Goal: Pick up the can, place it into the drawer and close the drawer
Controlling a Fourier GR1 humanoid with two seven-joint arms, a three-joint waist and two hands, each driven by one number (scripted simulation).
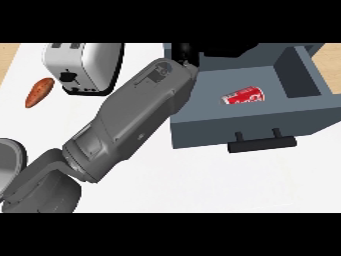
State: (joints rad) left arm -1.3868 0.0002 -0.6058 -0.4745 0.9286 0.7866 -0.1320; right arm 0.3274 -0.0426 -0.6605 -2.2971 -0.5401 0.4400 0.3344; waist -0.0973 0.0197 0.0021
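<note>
So the red can point(242, 96) is lying on its side on the floor of the open grey drawer point(202, 131), tilted a bit so one end points up and to the right. It sits down and to the right of the black hand point(185, 51), well apart from it, nothing touching it at all. That hand is at the far end of the big grey forearm point(132, 117) that comes in from the lower left and runs diagonally up to the drawer's back left corner. Which arm that is I honestly can't say, and only a small dark bit of the hand pokes out past the wrist near the top band, so no way to tell whether the fingers are spread, curled or pressed on anything. The drawer's black handle point(262, 145) hangs off the front panel, below and right of the hand. The top of the drawer unit is cut off by the band. On the other side of the hand, to its left, there's a silver toaster point(83, 67), and further left and lower an orange sweet potato point(38, 93) on the white counter point(202, 180). A grey rounded thing at the lower left edge is cut off and I can't make out what it is.
</note>
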